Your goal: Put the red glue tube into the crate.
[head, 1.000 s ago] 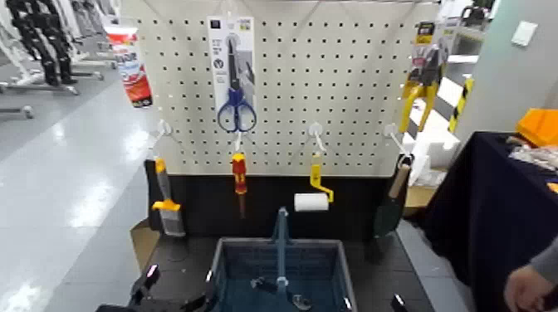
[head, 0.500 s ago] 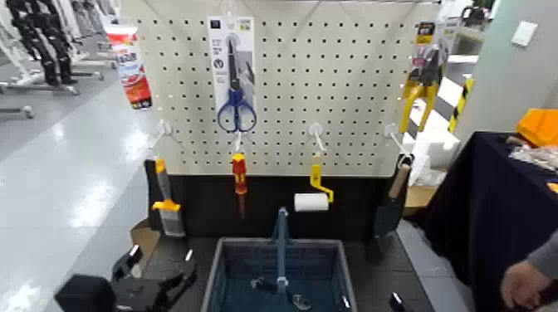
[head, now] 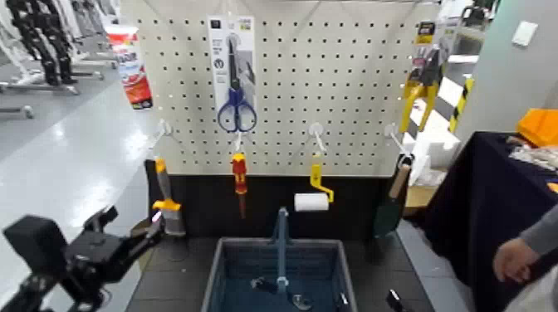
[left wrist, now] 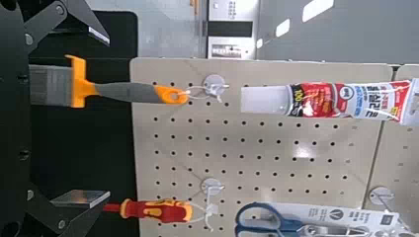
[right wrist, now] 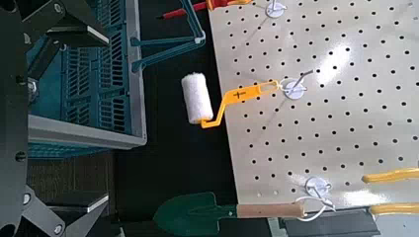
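Since a second ago the left gripper (head: 154, 222) has risen from low beside the crate (head: 217, 267) and swung outward; it now hangs ahead of the pegboard's lower left corner, fingers spread wide with nothing between them. Up and away from that gripper, the red glue tube (head: 130, 65) hangs at the pegboard's (head: 349, 91) upper left edge, cap end down, well apart from the fingers. In the left wrist view the same tube (left wrist: 341, 101) lies along the board with its white cap toward a hook.

Closest to the open fingers is the scraper (head: 165, 204) with its yellow-and-grey handle, hanging from a hook right beside them and between the gripper and the tube above. Farther along from the gripper hang the packaged blue scissors (head: 236, 83), the red-and-yellow screwdriver (head: 239, 176), the paint roller (head: 312, 199) and a dark trowel (head: 390, 207); yellow-handled pliers (head: 422, 83) hang at the far upper corner.

Only the tips of the right gripper (head: 365, 303) show, low beside the crate's far side; its own camera shows its fingers (right wrist: 67, 25) parted and empty. A person's hand (head: 515, 259) is at the far right edge.
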